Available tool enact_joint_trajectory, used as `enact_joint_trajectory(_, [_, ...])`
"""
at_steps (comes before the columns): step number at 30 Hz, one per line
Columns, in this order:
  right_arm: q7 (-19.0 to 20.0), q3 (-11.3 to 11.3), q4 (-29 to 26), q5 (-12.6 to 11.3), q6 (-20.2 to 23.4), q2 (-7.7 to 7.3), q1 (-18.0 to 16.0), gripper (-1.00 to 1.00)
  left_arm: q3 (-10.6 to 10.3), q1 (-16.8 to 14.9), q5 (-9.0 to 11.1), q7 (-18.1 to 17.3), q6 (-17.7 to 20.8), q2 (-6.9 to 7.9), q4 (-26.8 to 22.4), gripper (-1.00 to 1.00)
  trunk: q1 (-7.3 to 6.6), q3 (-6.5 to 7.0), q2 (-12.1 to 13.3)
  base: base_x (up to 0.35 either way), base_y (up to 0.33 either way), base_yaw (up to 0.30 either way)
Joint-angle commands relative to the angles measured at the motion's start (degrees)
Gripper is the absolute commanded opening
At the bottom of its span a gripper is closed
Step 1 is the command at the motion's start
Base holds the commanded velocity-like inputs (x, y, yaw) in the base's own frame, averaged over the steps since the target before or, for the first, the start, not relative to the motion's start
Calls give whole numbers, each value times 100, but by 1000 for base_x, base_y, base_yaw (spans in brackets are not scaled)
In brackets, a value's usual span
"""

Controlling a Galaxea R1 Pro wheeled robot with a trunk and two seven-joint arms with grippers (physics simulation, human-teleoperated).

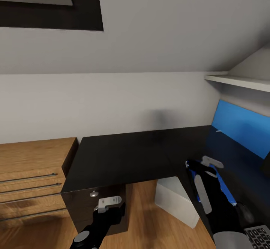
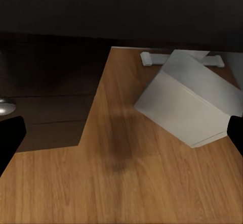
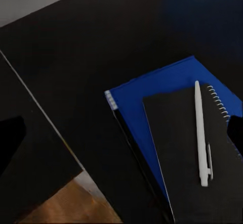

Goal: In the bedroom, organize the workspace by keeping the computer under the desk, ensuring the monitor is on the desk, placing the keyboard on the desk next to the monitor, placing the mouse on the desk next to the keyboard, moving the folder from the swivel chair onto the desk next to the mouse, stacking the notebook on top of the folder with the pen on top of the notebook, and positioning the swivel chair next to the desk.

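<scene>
At the near edge of the head view, the left hand (image 1: 108,204) hangs low in front of the desk (image 1: 127,155), its fingers spread wide with nothing between them. Through its wrist camera the two dark fingertips (image 2: 10,138) sit at opposite edges, with wooden floor (image 2: 101,183) beneath and the light grey computer (image 2: 187,102) standing on that floor under the desk, turned at an angle. At lower right, the right hand (image 1: 210,164) hovers over the desk's side wing, likewise wide open and empty. Below it, the right wrist view shows the blue folder (image 3: 147,92) lying flat on the black top, the dark notebook (image 3: 177,148) stacked on it, and the whitish pen (image 3: 201,133) resting lengthwise on the notebook. A corner of the keyboard (image 1: 259,236) shows at the bottom right, with the mouse (image 1: 245,211) just beyond it, near the folder. Farther left stands a wooden drawer unit (image 1: 30,178) beside the desk. Behind the side wing runs a blue wall panel (image 1: 243,127), with a white shelf (image 1: 240,81) above it.
</scene>
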Motion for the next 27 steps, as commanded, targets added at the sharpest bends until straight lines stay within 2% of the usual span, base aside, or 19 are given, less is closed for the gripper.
enact_joint_trajectory(1, [-39,130,-319,-51,229,95,158,100,-13,-7,53,58,3,6,-9,100,1,-7,-5,0,0,0])
enact_joint_trajectory(5, [-60,500,-890,-55,545,223,407,100,26,-7,48,60,-5,13,-9,100,1,-7,-5,-93,0,0])
enact_joint_trajectory(6, [-96,656,-1099,-87,634,266,484,100,162,-7,47,71,-1,15,-9,100,1,-7,-5,-306,0,0])
enact_joint_trajectory(9, [-104,796,-1099,-99,640,279,499,100,214,-7,46,75,0,15,-9,100,1,-7,-5,-322,0,0])
enact_joint_trajectory(10, [-102,938,-1000,-86,635,278,504,100,234,-7,46,81,1,16,-9,100,1,-7,-5,-335,0,0])
enact_joint_trajectory(13, [-105,1010,-862,-74,633,278,504,100,277,-7,46,82,1,16,-9,100,1,-7,-5,-336,0,0])
enact_joint_trajectory(14, [-106,1133,-770,-59,622,278,504,100,320,-6,46,83,1,16,-9,100,1,-7,-5,-337,0,0])
enact_joint_trajectory(22, [-107,1174,-716,-51,582,278,505,100,362,-7,31,96,9,3,98,100,1,-7,-5,-337,0,0])
enact_joint_trajectory(26, [-107,1231,-561,-39,578,278,505,100,553,-7,35,103,22,-8,303,100,1,-7,-5,-337,-31,0])
enact_joint_trajectory(27, [-111,1432,-323,7,506,278,505,100,641,-7,35,112,31,-16,429,100,1,-7,-5,-336,-88,0])
